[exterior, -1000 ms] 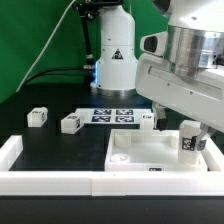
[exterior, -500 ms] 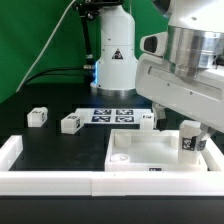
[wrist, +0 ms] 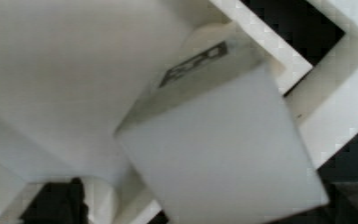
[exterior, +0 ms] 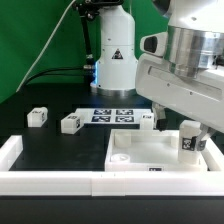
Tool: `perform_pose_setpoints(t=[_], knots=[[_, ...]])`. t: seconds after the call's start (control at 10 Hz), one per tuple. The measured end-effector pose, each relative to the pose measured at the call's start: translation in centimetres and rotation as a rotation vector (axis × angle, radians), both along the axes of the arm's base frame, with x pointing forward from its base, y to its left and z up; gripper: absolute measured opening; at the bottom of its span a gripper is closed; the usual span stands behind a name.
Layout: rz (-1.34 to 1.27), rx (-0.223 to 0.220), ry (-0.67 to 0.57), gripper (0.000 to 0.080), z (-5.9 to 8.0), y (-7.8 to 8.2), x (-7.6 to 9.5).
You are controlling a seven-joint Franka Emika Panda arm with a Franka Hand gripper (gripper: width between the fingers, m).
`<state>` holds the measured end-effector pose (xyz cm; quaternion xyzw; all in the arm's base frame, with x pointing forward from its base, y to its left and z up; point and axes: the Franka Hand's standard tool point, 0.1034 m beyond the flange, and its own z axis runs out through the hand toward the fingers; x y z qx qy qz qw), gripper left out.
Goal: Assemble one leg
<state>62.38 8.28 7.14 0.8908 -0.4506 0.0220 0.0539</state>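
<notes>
One leg (exterior: 190, 139), a small white post with a black-and-white tag, stands upright at the near right corner of the wide white panel (exterior: 140, 155) on the exterior view's right. My gripper (exterior: 196, 128) hangs over it, with one dark finger showing just beside the leg. In the wrist view the leg (wrist: 211, 130) fills the picture between the jaws. Its tag (wrist: 197, 65) faces the camera. The dark fingertips (wrist: 60, 203) stand a little off its sides, so the gripper (wrist: 202, 208) looks open around the leg.
Two loose legs (exterior: 38, 117) (exterior: 71, 122) lie on the black table at the exterior view's left, and a third (exterior: 147, 120) is partly behind the arm. The marker board (exterior: 112, 115) lies at the back. A white raised rim (exterior: 50, 180) borders the front. The robot base (exterior: 112, 55) stands behind.
</notes>
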Motion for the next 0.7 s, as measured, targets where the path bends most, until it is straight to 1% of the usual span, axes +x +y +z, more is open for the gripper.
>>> perform_pose_setpoints(t=[0.7], knots=[[0.000,0.000,0.000,0.0649,-0.01,0.00,-0.01]])
